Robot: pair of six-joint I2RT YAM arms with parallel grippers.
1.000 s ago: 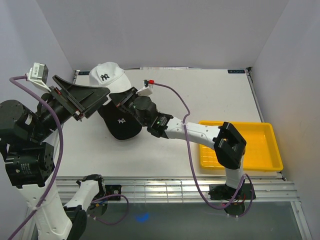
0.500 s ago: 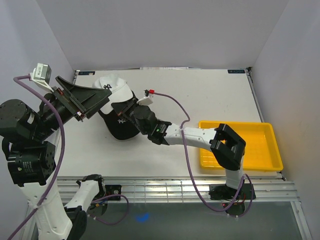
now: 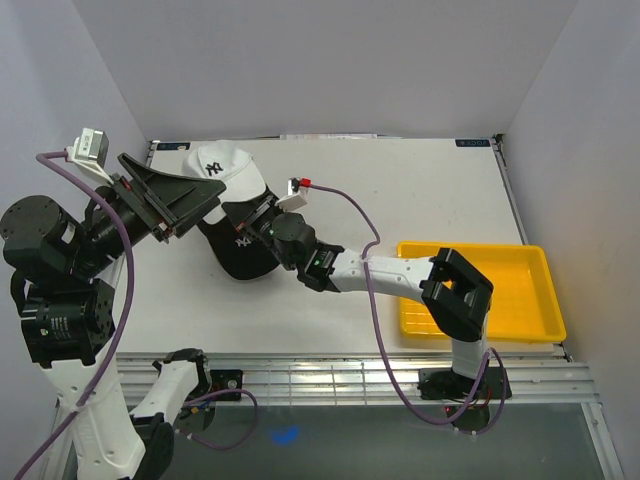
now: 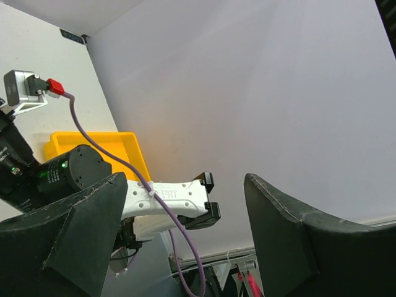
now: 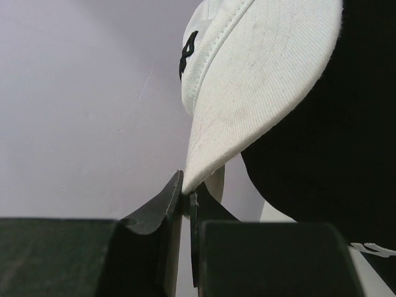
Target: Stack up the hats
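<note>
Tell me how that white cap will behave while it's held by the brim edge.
The white cap is pinched by the right gripper only at its brim edge, so the fabric crown will probably sag or swing. The brim holds a curve, so it looks fairly stiff. Such a small bite might slip.

Right gripper at 6 o'clock, dark jaws nearly together, pinching the tip of the brim of the white cap. Brim runs from the jaws up toward 1 o'clock, top side facing the lens, faint smudges on the cloth. Crown seen edge-on near 12 o'clock, with a dark logo on it. Black cap fills 2 to 5 o'clock, behind the brim; a sliver of white stitching near 4 o'clock. Pale surface from 7 to 11 o'clock.
</note>
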